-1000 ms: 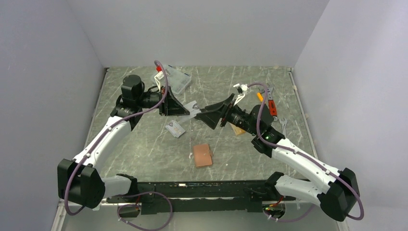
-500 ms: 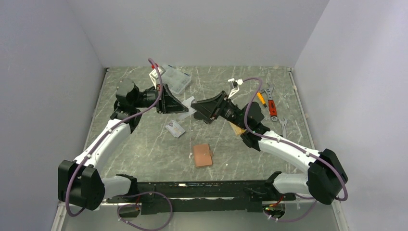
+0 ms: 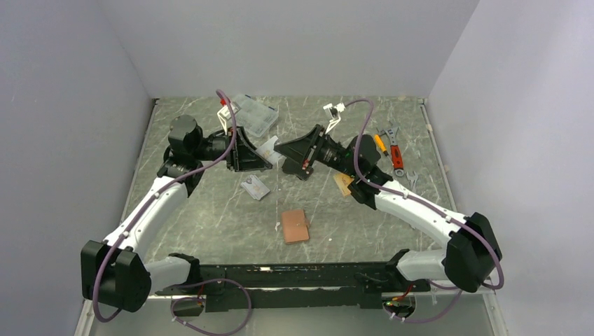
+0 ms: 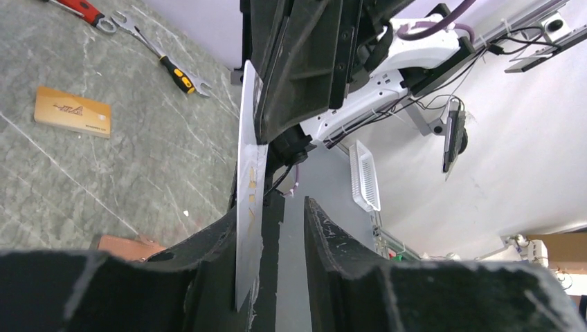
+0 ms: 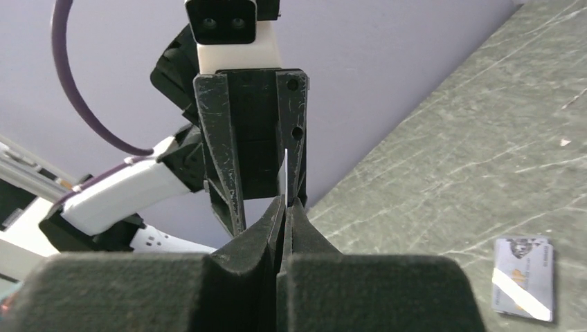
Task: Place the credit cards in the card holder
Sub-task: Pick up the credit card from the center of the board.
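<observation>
Above the table's back middle my two grippers meet tip to tip. The silver-grey credit card (image 4: 248,200) stands edge-on between them. My right gripper (image 5: 285,200) is shut on its thin edge (image 5: 285,181). My left gripper (image 4: 284,204) is open: the card rests against one finger (image 4: 208,242), with a gap to the other. From above, the card (image 3: 269,148) shows between left gripper (image 3: 270,164) and right gripper (image 3: 278,149). A light grey card with a pale stripe (image 3: 255,187) (image 5: 524,277) and an orange-gold card (image 3: 343,183) (image 4: 73,111) lie flat. The pinkish-brown card holder (image 3: 295,225) lies near the front.
A clear plastic compartment box (image 3: 256,115) stands at the back behind the left arm. Wrenches and a screwdriver (image 3: 391,145) (image 4: 176,71) lie at the back right. Grey walls close in the table on three sides.
My right gripper has swung left toward the left gripper and shut on the silver-grey card. The left gripper's jaws have parted, letting go of the card.
</observation>
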### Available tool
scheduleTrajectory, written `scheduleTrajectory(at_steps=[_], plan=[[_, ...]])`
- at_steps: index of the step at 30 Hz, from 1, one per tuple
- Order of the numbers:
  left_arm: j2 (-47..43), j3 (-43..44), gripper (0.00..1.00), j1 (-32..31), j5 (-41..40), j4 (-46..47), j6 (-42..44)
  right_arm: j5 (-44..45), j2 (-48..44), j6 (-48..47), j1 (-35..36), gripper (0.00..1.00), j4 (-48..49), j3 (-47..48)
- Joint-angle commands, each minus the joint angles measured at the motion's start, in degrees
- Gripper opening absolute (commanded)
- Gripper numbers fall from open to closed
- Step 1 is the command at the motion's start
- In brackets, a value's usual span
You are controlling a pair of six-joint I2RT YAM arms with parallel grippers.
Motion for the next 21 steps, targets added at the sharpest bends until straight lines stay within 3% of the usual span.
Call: scheduleTrajectory(at_steps=[1,9,16,21], plan=[[-3.0,3.6,0.37,0.1,3.2,-5.5,6.6,-3.1,-3.4,-9.4,-1.8,0.0,-13.2,5.9],[-3.8,8.4,0.36,2.4,-1.2,-24.0,22.7,-9.6,-4.7,-13.2,-2.8,0.0,-20.6,7.7],[-4.0,6.4,0.34,2.4,1.4,-15.9,16.5,-10.7,-5.0,-13.5,-2.8,0.0,-20.8,7.6],[-4.6,6.1,0.29,1.8,1.1,-18.3,18.8,-11.0,-4.1,-14.1,-2.7,0.0,-22.1,9.1]])
